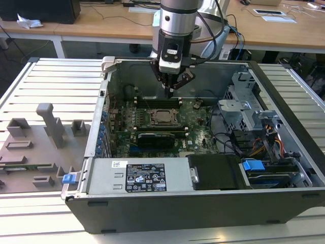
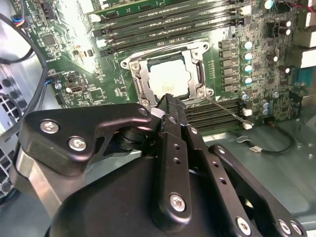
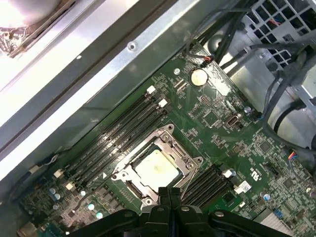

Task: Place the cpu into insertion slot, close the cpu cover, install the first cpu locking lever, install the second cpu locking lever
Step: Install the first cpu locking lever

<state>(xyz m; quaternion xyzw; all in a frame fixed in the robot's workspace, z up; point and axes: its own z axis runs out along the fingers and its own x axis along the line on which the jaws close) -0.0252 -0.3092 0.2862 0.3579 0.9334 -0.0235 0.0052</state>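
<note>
The cpu (image 2: 169, 79) (image 3: 155, 167), a pale silver square, lies flat in the insertion slot (image 2: 129, 63) on the green motherboard. The cpu cover (image 2: 143, 83) (image 3: 129, 174), a silvery frame, lies down around it. One thin wire locking lever (image 2: 224, 109) sticks out sideways from the socket corner, away from the frame. My gripper (image 2: 167, 101) (image 3: 170, 190) is shut with nothing in it, its tips above the socket. In the exterior view the gripper (image 1: 169, 92) hangs over the far side of the cpu (image 1: 163, 116).
Long black memory slots (image 2: 163, 27) flank the socket. A black graphics card (image 1: 155, 138) lies nearer the camera, then the power supply (image 1: 137, 175). A drive cage (image 1: 244, 107) and cables fill the exterior view's right. A grey fixture (image 1: 35, 147) sits outside the case.
</note>
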